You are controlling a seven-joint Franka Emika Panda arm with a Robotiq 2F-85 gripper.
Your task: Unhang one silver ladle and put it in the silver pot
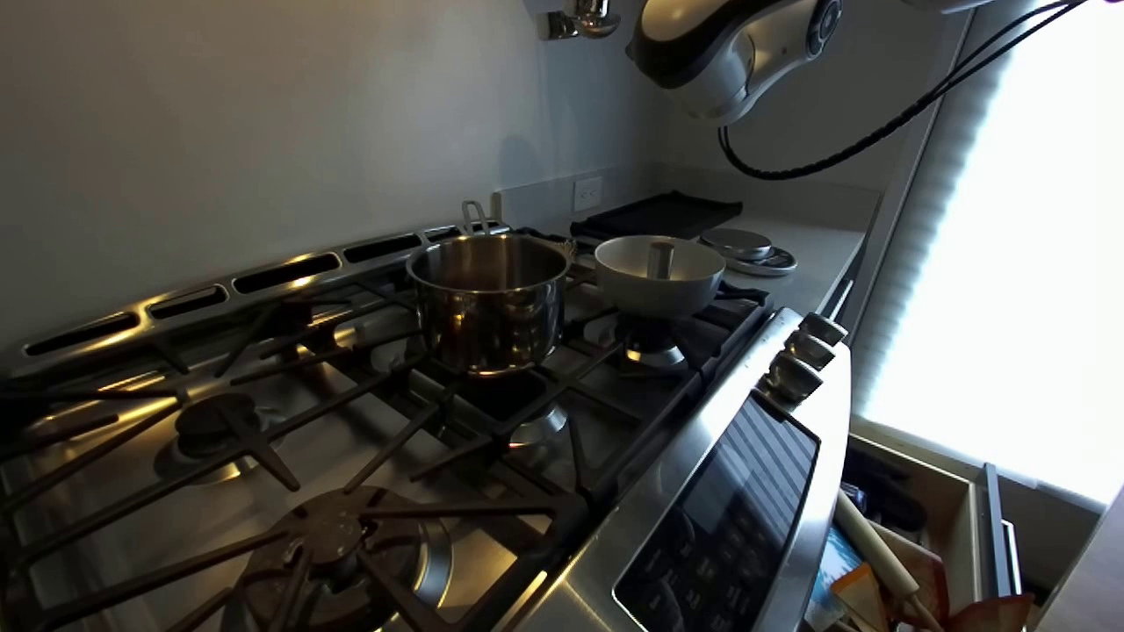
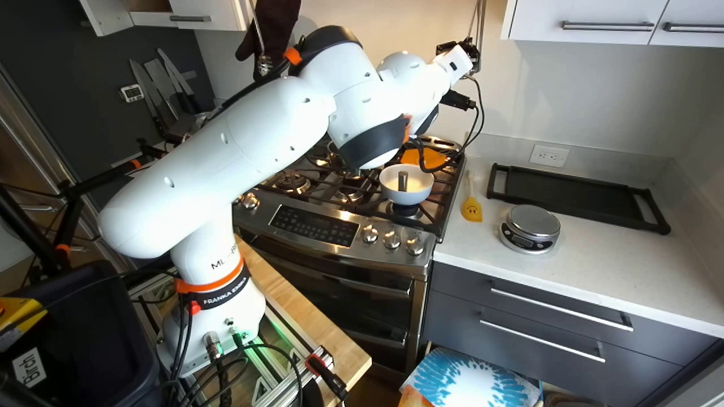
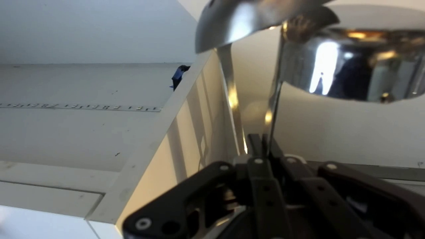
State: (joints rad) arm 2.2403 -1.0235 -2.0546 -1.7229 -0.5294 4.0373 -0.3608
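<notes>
Two silver ladles hang close together in the wrist view. The silver ladle (image 3: pixel 275 99) on the right has its thin handle running down between my fingertips. My gripper (image 3: pixel 265 144) is shut on that handle, below the bowl in this picture. Beside it, just left of my fingers, hangs another silver ladle (image 3: pixel 234 99). Ladle bowls (image 1: pixel 594 19) also show at the top edge of an exterior view. The silver pot (image 1: pixel 492 320) stands upright on the stove grate, well below the gripper, its visible inside bare. Elsewhere the arm covers most of it.
A white bowl (image 1: pixel 654 285) with a metal cylinder inside stands beside the pot. On the counter are a black tray (image 2: pixel 574 195), a kitchen scale (image 2: pixel 530 226) and a yellow spatula (image 2: pixel 471 209). A cabinet underside (image 3: pixel 86 86) is close by the ladles. A dark mitt (image 2: pixel 277 31) hangs behind the arm.
</notes>
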